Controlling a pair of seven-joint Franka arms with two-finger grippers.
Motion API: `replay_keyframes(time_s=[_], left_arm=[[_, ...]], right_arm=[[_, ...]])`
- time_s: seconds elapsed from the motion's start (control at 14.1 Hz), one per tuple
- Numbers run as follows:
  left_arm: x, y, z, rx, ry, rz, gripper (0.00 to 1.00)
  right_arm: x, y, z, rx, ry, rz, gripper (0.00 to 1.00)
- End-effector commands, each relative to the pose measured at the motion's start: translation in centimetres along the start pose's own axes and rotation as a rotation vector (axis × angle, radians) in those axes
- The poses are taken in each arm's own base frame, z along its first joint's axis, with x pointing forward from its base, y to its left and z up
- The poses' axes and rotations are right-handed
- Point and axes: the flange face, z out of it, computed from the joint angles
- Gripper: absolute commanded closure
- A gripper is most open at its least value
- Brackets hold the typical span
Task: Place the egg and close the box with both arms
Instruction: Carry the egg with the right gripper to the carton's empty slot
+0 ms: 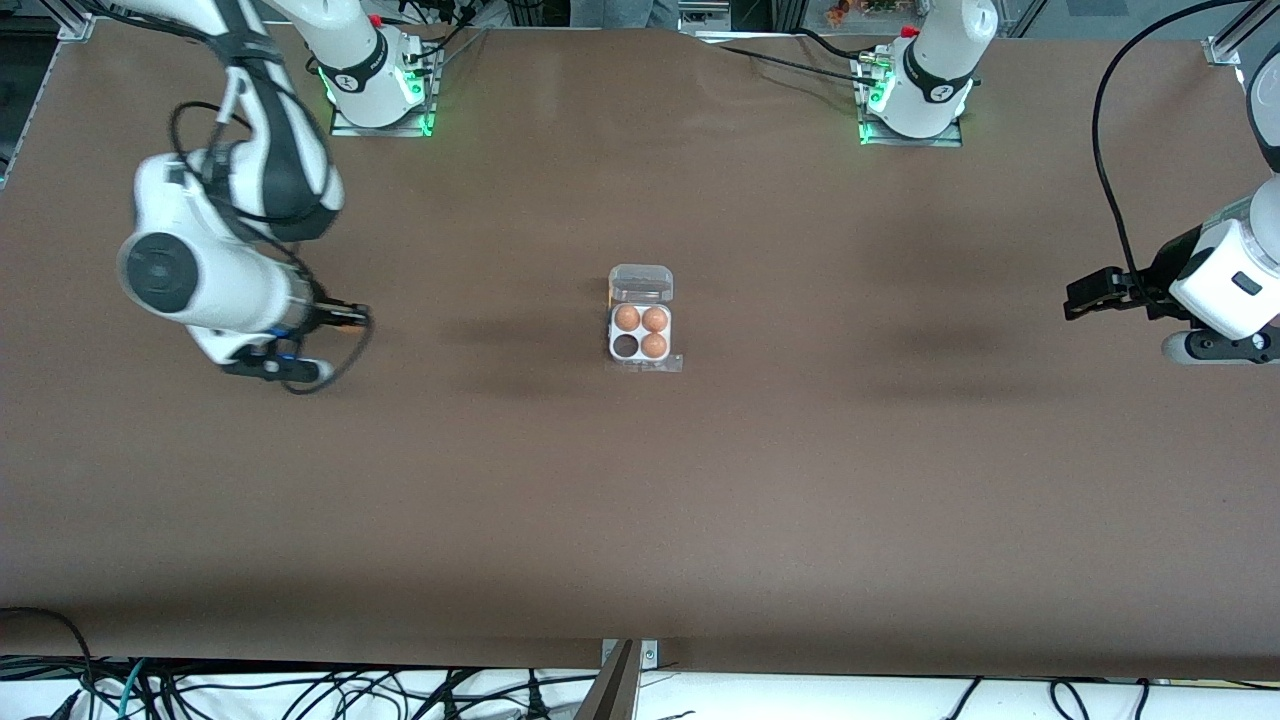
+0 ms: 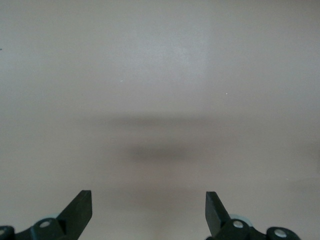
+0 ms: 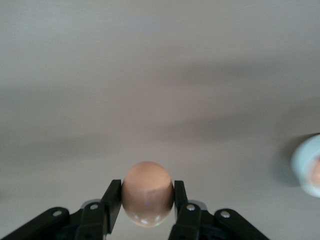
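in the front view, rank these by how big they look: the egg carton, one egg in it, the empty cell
1. egg carton, largest by far
2. egg and empty cell: look alike, too close to rank

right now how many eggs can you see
4. Three sit in the box, leaving the cell nearer the front camera toward the right arm's end empty. The fourth egg is between the right gripper fingers.

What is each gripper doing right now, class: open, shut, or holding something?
Left gripper: open, holding nothing, over bare table.
Right gripper: shut on a brown egg.
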Motion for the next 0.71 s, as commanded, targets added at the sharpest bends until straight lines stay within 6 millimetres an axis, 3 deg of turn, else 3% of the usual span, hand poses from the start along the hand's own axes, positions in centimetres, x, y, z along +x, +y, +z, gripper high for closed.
replay_keyframes(time_s=[0.0, 0.36, 0.64], left_arm=[[0.3, -0.1, -0.5, -0.017, 0.012, 0.014, 0.00], [0.3, -0.1, -0.5, -0.017, 0.010, 0.016, 0.00], [0.3, -0.1, -0.5, -0.017, 0.010, 0.016, 0.00]], right_arm=[[1.1, -7.9, 0.9, 0.034, -0.017, 0.101, 0.70], [-1.7, -22.4, 3.8, 0.035, 0.010, 0.238, 0.70], [-4.3, -29.6, 6.1, 0.063, 0.053, 0.306, 0.70]])
